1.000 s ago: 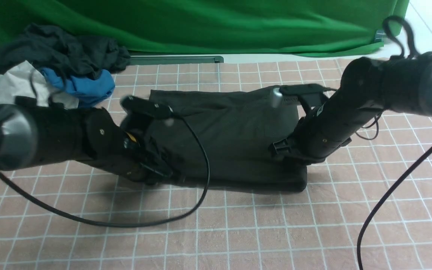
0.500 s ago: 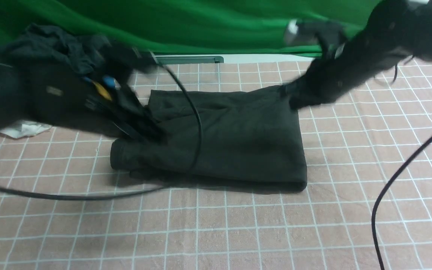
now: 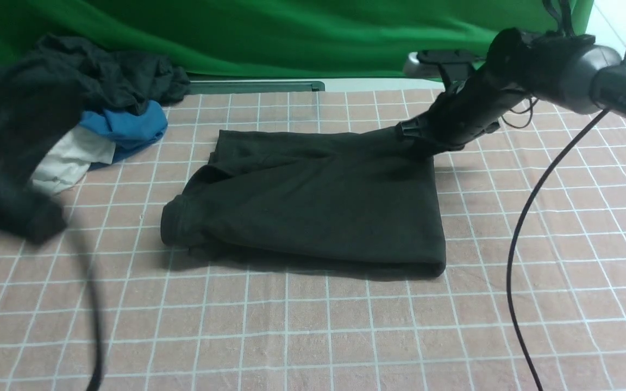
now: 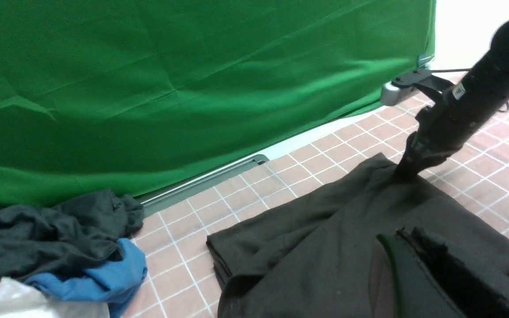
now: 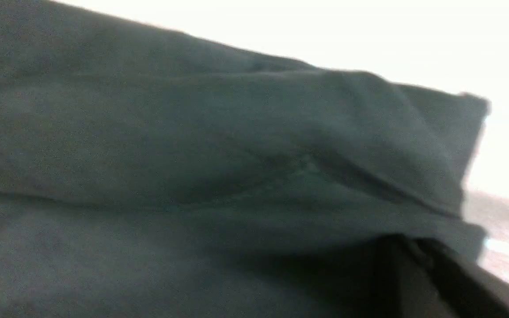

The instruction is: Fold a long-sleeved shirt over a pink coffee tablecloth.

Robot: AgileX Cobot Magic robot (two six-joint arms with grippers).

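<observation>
The long-sleeved shirt (image 3: 313, 201) lies folded into a black rectangle in the middle of the pink coffee tablecloth (image 3: 345, 336). My right gripper (image 3: 412, 140) is at the shirt's far right corner, shut on the fabric, which rises slightly toward it; the left wrist view shows that gripper (image 4: 407, 170) pinching the cloth. In the right wrist view the shirt (image 5: 192, 154) fills the frame. My left arm (image 3: 14, 179) is a blur at the left, clear of the shirt. Its gripper (image 4: 418, 238) hovers high to the left of the shirt (image 4: 325, 247), fingers together and holding nothing.
A heap of black, blue and white garments (image 3: 101, 103) sits at the back left. The green backdrop (image 3: 291, 32) and a metal rail (image 3: 253, 86) close off the far side. Black cables hang at the right (image 3: 525, 244) and the left (image 3: 93, 304).
My left arm has let go of the shirt's left side and swung away to the left. The right arm has moved from the shirt's near right to its far right corner.
</observation>
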